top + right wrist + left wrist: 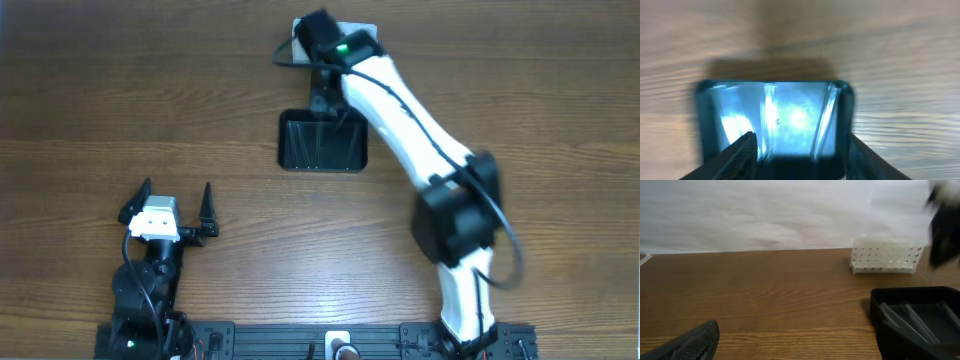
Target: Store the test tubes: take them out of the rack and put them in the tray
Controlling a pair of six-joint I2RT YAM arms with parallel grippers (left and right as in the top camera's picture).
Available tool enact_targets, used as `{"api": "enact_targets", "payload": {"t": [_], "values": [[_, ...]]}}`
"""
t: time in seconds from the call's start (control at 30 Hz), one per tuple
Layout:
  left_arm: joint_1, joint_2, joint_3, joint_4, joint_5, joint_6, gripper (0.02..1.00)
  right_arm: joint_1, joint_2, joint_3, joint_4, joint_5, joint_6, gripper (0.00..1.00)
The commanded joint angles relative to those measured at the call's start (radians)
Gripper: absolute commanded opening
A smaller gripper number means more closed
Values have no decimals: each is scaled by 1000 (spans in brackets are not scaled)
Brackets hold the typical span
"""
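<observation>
Right wrist view, tray (704,120) beneath right hand (800,146)

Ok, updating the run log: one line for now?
right claw open over black plastic tray | clear test tubes in tray | left claw open, clear of tray

right arm (405,110): white links, black joints, green light | left arm (150,275): black, white wrist

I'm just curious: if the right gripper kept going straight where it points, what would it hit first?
The right gripper would likely meet the black tray, perhaps the test tubes lying inside; depth is unclear.
</observation>
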State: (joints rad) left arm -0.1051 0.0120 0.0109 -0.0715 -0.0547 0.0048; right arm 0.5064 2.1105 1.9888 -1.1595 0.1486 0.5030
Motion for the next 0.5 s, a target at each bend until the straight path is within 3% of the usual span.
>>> {"api": "enact_targets", "payload": {"t": [0.03, 0.17, 0.27, 0.37, 0.43, 0.5], "values": [[5, -6, -5, 0, 13, 14, 1000, 0, -329, -32, 10, 20, -196, 634], [5, -6, -5, 0, 13, 14, 1000, -14, -594, -258, 157, 128, -268, 766], [5, -6, -5, 0, 13, 14, 1000, -57, -819, -496, 309, 131, -359, 805], [5, -6, -5, 0, 13, 14, 998, -143, -1023, -727, 429, 129, -413, 910], [5, -6, -5, 0, 13, 14, 1000, -219, -1152, -876, 501, 99, -417, 991], [5, -6, -5, 0, 13, 14, 1000, -288, -1281, -1032, 592, -13, -454, 991]]}}
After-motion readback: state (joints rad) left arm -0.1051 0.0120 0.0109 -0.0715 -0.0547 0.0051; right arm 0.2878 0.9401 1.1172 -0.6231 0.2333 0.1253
